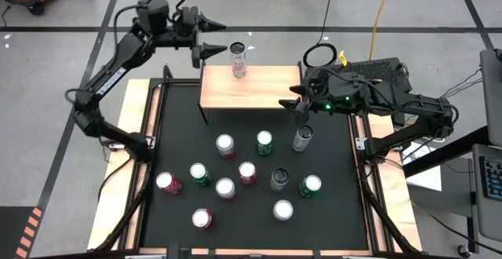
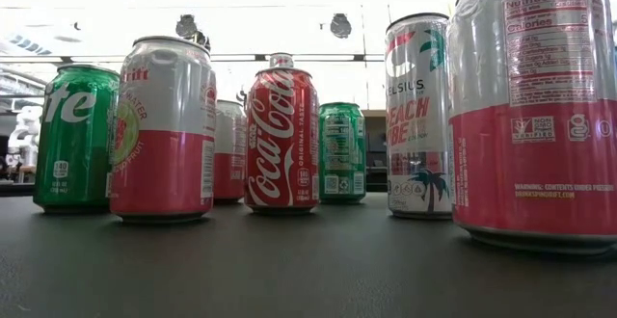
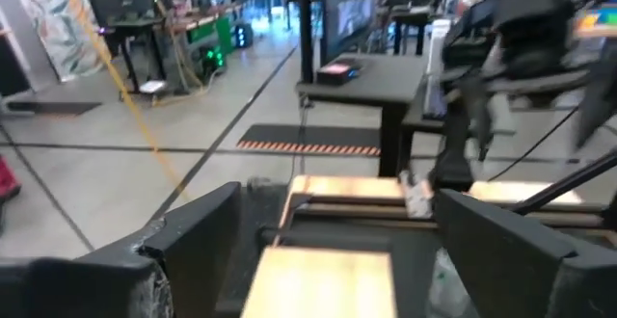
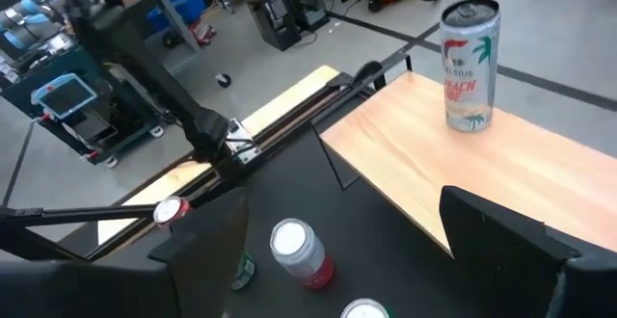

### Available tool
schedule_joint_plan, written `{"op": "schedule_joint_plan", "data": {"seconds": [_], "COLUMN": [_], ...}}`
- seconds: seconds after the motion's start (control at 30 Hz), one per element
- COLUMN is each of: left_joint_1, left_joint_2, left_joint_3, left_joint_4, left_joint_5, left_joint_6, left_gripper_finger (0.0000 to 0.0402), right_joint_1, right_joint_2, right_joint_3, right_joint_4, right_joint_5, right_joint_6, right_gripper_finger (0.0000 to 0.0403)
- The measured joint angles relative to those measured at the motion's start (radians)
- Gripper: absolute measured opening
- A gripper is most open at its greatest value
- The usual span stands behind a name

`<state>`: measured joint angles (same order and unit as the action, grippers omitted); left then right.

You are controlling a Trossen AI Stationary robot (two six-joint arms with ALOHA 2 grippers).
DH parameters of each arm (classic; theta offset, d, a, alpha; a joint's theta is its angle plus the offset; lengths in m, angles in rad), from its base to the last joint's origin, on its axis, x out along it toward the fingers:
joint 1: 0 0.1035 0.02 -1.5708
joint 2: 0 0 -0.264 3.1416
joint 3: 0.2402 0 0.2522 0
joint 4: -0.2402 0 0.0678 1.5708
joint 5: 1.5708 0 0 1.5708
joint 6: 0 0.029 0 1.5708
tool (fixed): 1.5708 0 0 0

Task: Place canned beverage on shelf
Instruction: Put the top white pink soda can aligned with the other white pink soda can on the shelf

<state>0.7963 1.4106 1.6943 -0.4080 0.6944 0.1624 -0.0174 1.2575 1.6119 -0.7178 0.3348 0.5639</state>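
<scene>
Left gripper point(image 1: 221, 38) released, empty, level with the tall white palm-print can point(image 1: 238, 60) standing upright just beside it on the light-wood shelf point(image 1: 259, 94). Right gripper point(image 1: 296, 106) open over the shelf's near corner; upright grey can point(image 1: 303, 138) sits just beyond its tips, right arm nearer. Contact there unclear; low view hides the shelf.

The left claw point(image 3: 328, 260) hangs spread above the shelf point(image 3: 323, 281), with what seems the right arm point(image 3: 501, 58) beyond.
</scene>
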Motion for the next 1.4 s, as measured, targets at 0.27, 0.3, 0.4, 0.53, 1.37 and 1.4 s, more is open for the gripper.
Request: {"op": "schedule_joint_plan", "data": {"seconds": [0.27, 0.3, 0.4, 0.53, 1.37, 1.4], "left_joint_1": [-0.193, -0.215, -0.283, -0.363, -0.597, -0.597], "left_joint_2": [-0.079, -0.084, -0.093, -0.094, -0.088, -0.088], "left_joint_3": [0.0, 0.0, -0.001, -0.001, -0.002, -0.002], "left_joint_4": [-0.053, -0.076, -0.154, -0.215, -0.262, -0.282], "left_joint_5": [-0.088, -0.104, -0.135, -0.153, -0.538, -0.538], "left_joint_6": [-0.053, -0.053, -0.06, -0.157, -0.488, -0.511], "left_gripper_finger": [0.0303, 0.0301, 0.0294, 0.0292, 0.0292, 0.0292], "right_joint_1": [0.006, 0.006, 0.018, 0.057, 0.186, 0.19], "right_joint_2": [0.0, 0.0, 0.0, 0.0, -0.001, -0.001], "right_joint_3": [0.0, 0.0, 0.0, 0.0, 0.0, 0.0], "right_joint_4": [-0.05, -0.053, -0.084, -0.153, -0.477, -0.477], "right_joint_5": [-0.128, -0.157, -0.231, -0.262, -0.26, -0.26], "right_joint_6": [0.052, 0.062, 0.108, 0.168, 0.207, 0.195], "right_gripper_finger": [0.032, 0.032, 0.032, 0.032, 0.032, 0.032]}}
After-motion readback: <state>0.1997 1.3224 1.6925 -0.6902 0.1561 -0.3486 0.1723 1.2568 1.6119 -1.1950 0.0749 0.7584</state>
